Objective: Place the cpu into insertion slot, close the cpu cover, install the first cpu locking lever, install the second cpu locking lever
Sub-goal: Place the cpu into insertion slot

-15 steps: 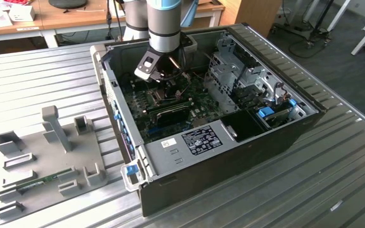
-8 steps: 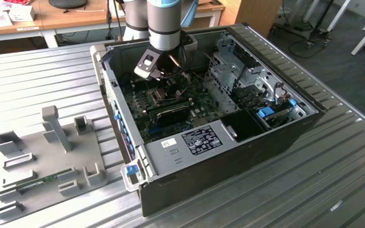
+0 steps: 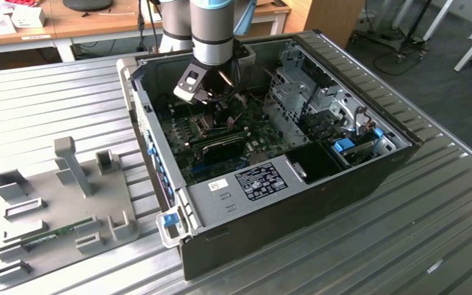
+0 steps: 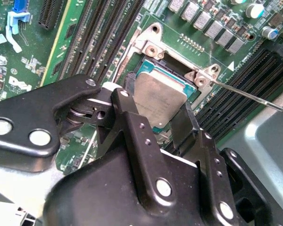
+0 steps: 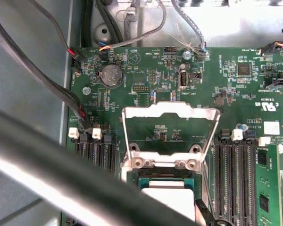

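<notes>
The tool (image 4: 156, 109), clamped on the cpu (image 4: 158, 94), is being held directly over the slot (image 4: 151, 49), below the raised cover (image 5: 170, 108).

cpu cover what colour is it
The cpu cover is silvery bare metal, clearest in the first wrist view.

Soft overhead light streaks the ribbed table (image 3: 432, 203) pale — inside the case (image 3: 359, 184) it is dimmer, shadowed. In the first wrist view the cover (image 5: 170, 109) glares white and a near cable (image 5: 61, 150) blurs to a dark band; in the second wrist view the cpu (image 4: 160, 96) gleams dully.
</notes>
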Controlling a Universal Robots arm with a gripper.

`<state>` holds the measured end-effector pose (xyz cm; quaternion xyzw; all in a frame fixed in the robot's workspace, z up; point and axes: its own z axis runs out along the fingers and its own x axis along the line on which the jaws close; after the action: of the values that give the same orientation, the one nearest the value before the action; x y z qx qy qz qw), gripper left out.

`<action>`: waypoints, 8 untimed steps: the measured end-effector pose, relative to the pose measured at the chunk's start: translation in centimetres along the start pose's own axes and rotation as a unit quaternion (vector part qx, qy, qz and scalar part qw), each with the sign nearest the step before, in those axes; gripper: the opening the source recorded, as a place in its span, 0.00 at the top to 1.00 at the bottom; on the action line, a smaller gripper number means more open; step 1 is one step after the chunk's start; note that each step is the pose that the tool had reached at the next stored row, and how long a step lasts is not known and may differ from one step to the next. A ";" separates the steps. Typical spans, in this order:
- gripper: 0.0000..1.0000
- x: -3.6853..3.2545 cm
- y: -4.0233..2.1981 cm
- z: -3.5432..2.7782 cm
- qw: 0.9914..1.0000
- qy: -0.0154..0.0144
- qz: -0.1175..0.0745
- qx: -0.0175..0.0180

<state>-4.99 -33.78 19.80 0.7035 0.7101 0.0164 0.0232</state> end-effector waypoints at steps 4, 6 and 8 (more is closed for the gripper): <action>0.46 0.00 -0.02 0.25 1.000 0.000 0.000 0.000; 0.46 -0.01 -0.02 0.27 1.000 0.000 0.000 0.000; 0.46 0.00 -0.02 0.31 1.000 0.000 0.000 0.000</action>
<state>-4.99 -33.79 19.49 0.7035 0.7102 0.0162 0.0232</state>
